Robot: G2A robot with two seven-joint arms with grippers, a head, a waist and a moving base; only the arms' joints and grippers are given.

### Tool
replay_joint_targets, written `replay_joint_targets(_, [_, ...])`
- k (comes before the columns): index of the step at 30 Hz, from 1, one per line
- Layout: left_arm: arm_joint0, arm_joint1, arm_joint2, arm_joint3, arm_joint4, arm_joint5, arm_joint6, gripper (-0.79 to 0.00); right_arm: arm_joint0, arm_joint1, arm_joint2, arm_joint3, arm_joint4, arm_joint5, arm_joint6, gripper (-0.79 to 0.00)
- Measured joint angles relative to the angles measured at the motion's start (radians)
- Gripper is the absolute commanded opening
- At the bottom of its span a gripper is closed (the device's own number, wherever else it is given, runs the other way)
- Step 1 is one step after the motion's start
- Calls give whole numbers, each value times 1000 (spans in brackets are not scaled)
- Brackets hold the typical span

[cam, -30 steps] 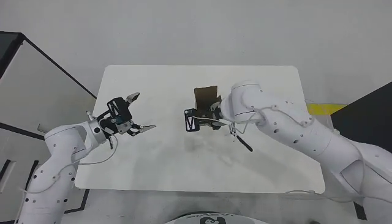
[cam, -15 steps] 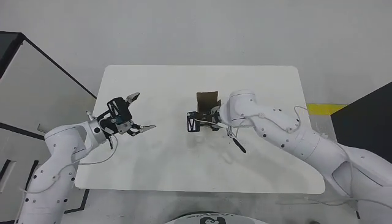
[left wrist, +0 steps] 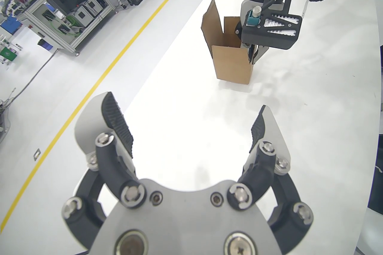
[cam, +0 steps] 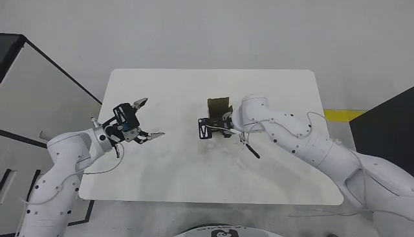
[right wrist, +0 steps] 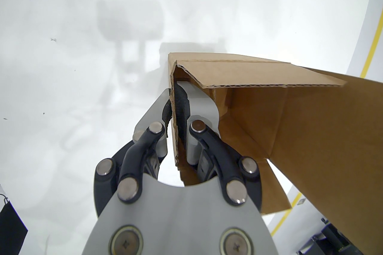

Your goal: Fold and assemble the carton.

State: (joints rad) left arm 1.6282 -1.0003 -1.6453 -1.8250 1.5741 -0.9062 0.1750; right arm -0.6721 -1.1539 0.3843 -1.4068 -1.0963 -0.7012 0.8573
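The right hand (right wrist: 176, 102) is pressed together on the near wall of the brown carton (left wrist: 232, 68), one finger inside the box and one outside. The carton stands upright and open-topped near the middle of the white desk (cam: 272, 172). A tall flap (left wrist: 212, 20) rises on its far side, above the rest of the rim. Whether the bottom panels are fully closed cannot be told.

The left hand (left wrist: 185, 106), fingers spread wide and holding nothing, hangs over the left part of the desk. It faces the carton but is well apart from it.

The step in hand appears to be setting the box down on the desk and letting go of it. Doing it well likely means a pinch firm enough to steady the carton without crushing the corrugated wall. The base should sit flat on the desk before the fingers open.

A box this light could tip or slide under a push from one side. Any fold is therefore best pressed gently. The task looks only partly done, with the top still open.
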Motion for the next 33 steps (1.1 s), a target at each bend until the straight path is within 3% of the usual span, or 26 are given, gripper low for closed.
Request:
replay_joint_targets(9, [0,0,0,0,0,0,0,0,3,-23,-5,53,-6,-28,-23,-785])
replay_joint_targets(10, [0,0,0,0,0,0,0,0,3,-25,-5,57,-7,-29,-23,-751])
replay_joint_targets(13, [0,0,0,0,0,0,0,0,3,-31,-4,65,-10,-31,-25,-548])
replay_joint_targets(17, [0,0,0,0,0,0,0,0,0,-33,6,66,-16,-28,-36,-425])
replay_joint_targets(33, [0,0,0,0,0,0,0,0,-49,24,145,-79,32,-83,-4,-354])
